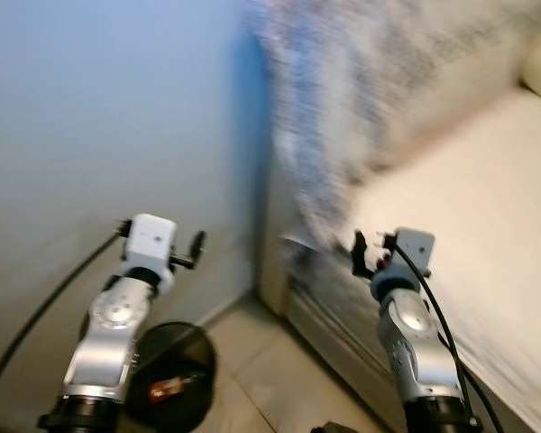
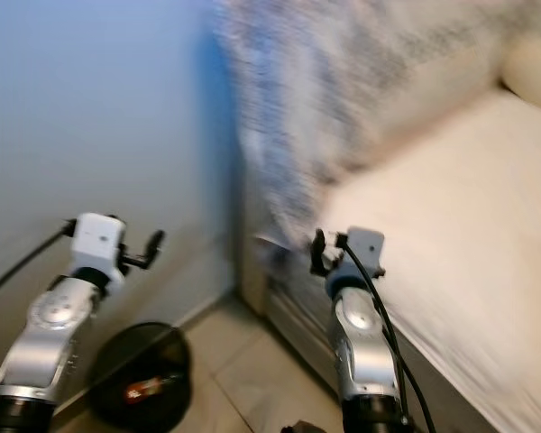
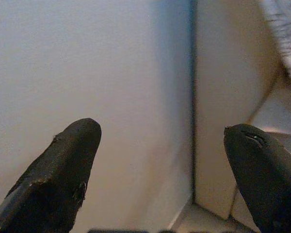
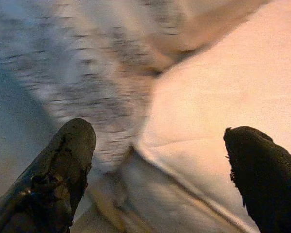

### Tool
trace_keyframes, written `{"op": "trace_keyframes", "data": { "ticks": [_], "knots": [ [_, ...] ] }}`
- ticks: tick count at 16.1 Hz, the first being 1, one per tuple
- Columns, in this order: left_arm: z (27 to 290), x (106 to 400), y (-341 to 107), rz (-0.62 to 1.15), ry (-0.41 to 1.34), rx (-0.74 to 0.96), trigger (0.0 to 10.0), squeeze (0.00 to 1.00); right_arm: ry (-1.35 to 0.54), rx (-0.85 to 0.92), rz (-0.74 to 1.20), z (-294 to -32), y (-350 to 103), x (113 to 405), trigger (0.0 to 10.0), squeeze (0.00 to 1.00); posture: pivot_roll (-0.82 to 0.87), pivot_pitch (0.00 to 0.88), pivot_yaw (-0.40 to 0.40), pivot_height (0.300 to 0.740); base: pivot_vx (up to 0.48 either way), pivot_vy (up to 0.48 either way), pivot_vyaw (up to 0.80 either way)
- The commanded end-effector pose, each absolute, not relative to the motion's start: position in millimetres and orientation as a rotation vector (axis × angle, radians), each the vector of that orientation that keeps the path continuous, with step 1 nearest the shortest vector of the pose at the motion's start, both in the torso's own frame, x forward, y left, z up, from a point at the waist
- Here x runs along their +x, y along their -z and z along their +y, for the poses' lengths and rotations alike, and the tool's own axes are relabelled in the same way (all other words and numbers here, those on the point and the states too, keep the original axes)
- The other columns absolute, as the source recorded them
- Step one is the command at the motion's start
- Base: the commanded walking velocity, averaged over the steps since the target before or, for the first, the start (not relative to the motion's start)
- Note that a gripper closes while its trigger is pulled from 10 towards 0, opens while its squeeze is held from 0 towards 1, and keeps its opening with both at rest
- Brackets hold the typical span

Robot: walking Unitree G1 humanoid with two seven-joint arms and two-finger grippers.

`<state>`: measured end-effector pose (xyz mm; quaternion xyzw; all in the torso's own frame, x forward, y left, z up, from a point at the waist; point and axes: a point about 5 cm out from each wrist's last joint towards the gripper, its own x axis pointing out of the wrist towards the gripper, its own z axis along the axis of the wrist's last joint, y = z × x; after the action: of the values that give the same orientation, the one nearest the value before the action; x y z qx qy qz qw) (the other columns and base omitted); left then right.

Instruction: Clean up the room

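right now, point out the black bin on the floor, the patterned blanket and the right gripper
black bin (image 1: 191,347): left eye view, on its rim.
patterned blanket (image 1: 343,99): left eye view, on its draped middle.
right gripper (image 4: 160,170): right wrist view, midway between its open fingertips.

The floor (image 1: 252,361), pale tile, occupies the lower centre of the head views. A round black bin (image 1: 171,374) stands on it at lower left, near the wall, with a small orange-red item (image 1: 167,388) inside. A cream sofa (image 1: 469,271) stands on the floor at right. A blurred, blue-grey patterned blanket (image 1: 343,108) drapes over its arm at upper centre.
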<state>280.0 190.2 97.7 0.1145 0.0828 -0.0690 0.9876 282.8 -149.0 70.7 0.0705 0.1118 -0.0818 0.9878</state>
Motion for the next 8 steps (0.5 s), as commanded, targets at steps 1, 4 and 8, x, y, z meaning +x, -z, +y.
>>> {"op": "trace_keyframes", "data": {
  "ticks": [1,4,8],
  "knots": [
    [179.2,282.4,-98.8,0.153,0.167,0.226,10.0,0.00,0.208,0.128,0.244,-161.3,-66.3,279.3,10.0,1.00,0.11,0.000,-0.005,0.740,0.000,-0.428,-0.74],
    [179.9,283.7,-99.4,0.150,0.164,0.228,10.0,0.00,0.210,0.126,0.235,-161.7,-68.2,280.3,10.0,0.00,0.10,0.000,-0.006,0.740,0.000,-0.424,-0.25],
    [181.3,286.2,-101.5,0.139,0.158,0.236,10.0,0.00,0.203,0.118,0.213,-161.0,-71.6,282.8,10.0,0.00,0.10,0.000,-0.008,0.740,0.000,-0.398,0.00]
  ]
}}
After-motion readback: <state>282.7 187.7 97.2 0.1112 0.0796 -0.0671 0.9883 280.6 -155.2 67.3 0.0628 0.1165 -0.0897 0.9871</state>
